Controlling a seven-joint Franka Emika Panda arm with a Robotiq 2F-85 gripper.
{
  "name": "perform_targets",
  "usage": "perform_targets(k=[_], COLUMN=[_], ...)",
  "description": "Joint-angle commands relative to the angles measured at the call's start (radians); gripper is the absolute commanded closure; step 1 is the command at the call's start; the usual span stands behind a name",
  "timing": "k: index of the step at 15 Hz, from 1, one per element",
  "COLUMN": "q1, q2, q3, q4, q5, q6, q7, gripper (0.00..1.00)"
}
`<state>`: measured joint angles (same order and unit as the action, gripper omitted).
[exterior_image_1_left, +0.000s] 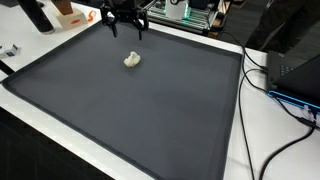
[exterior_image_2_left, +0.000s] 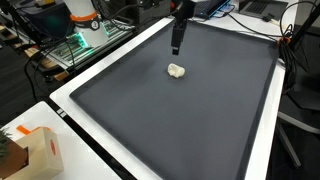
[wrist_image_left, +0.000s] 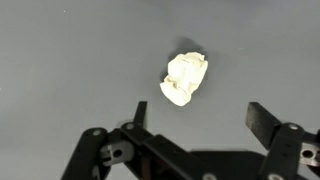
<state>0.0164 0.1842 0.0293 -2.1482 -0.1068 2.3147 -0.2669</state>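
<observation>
In an exterior view my gripper (exterior_image_1_left: 127, 32) hangs over the far edge of the dark mat (exterior_image_1_left: 120, 125), jaws spread and holding nothing. The crumpled white wad (exterior_image_1_left: 132, 60) lies on the mat just in front of me, apart from my fingers, in the far half of the mat and well clear of its borders. Cables (exterior_image_1_left: 272, 85) trail over the white table (exterior_image_1_left: 236, 150) beside the mat. In an exterior view from a different angle, my gripper (exterior_image_2_left: 177, 46) points straight down above the mat (exterior_image_2_left: 180, 125). The wad (exterior_image_2_left: 177, 71) sits on the surface near my fingertips but not touching them, and a cardboard box (exterior_image_2_left: 40, 150) stands at the near corner of the table, well apart from us. In the wrist view my gripper (wrist_image_left: 200, 118) is released. One finger (wrist_image_left: 139, 112) stands on each side of the frame, and the wad (wrist_image_left: 186, 78) lies ahead of the gap between them on the bare mat (wrist_image_left: 60, 50), not between the pads.
</observation>
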Motion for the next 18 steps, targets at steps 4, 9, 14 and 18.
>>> perform_targets(k=[4, 9, 14, 18], q1=[-0.102, -0.154, -0.193, -0.223], q2=[-0.132, -0.125, -0.088, -0.039], q3=[-0.008, -0.059, -0.108, -0.14], q4=[-0.124, -0.154, -0.178, -0.186], q5=[0.4, 0.688, 0.851, 0.929], q6=[0.014, -0.024, -0.081, -0.137], q7=[-0.403, -0.651, -0.78, -0.836], gripper=[0.0, 0.0, 0.0, 0.0])
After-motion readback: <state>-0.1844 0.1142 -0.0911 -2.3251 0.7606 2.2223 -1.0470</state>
